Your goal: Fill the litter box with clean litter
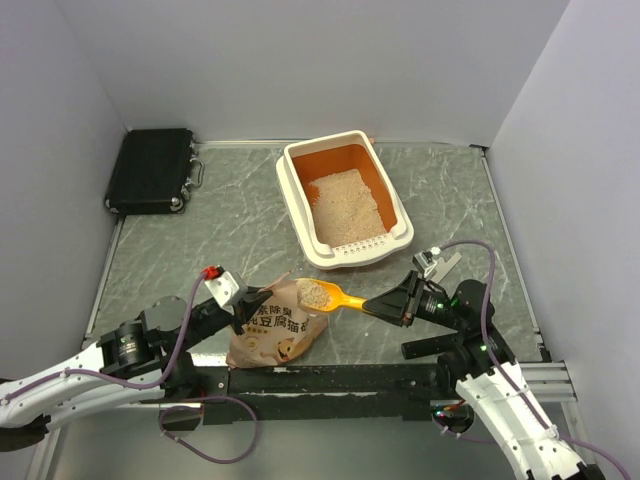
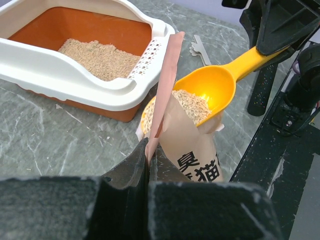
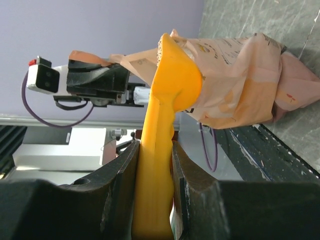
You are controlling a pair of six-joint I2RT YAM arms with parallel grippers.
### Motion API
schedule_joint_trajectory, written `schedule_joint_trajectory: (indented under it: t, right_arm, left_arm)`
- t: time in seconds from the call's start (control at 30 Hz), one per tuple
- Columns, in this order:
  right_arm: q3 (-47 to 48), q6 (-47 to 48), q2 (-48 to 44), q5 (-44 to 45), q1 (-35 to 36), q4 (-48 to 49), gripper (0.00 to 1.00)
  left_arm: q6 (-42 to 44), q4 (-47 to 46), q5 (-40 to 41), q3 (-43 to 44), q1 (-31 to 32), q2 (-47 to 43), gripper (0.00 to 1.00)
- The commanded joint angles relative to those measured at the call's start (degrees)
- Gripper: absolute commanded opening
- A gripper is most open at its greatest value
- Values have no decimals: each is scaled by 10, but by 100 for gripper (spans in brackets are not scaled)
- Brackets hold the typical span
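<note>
Jaws of the left gripper (image 2: 148, 152) clamp the bag (image 2: 192, 145) edge; those of the right gripper (image 3: 154, 155) clamp the scoop (image 3: 172, 85) handle. The left wrist view shows clean litter (image 2: 190, 104) in its bowl; the right wrist view shows only the underside.

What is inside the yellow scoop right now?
Pale litter lies in the scoop bowl. The bag edge covers the bowl's lower part, so how deep the litter goes cannot be seen.

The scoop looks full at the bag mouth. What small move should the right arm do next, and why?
Probably lift the scoop level, clear of the bag, toward the litter box. The right hand grips its handle, its bowl holds clean litter, and the left hand pinches the bag's edge.
</note>
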State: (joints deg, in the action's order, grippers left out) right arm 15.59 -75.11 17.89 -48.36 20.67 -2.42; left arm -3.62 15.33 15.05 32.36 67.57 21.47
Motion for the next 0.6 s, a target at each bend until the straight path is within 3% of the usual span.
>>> schedule_joint_trajectory:
  t: [0.0,0.33,0.57]
  right_arm:
    - [-2,-27,-24,37,-5,7,0]
    - [20,-38,-46,101,-5,4,0]
    - [-16,-73,-51,174,-4,107,0]
  left_arm:
    - [6,-39,24,12,-2,-13,1]
    - [8,-39,35,12,-2,-24,1]
    - [7,-37,31,14,-2,-19,1]
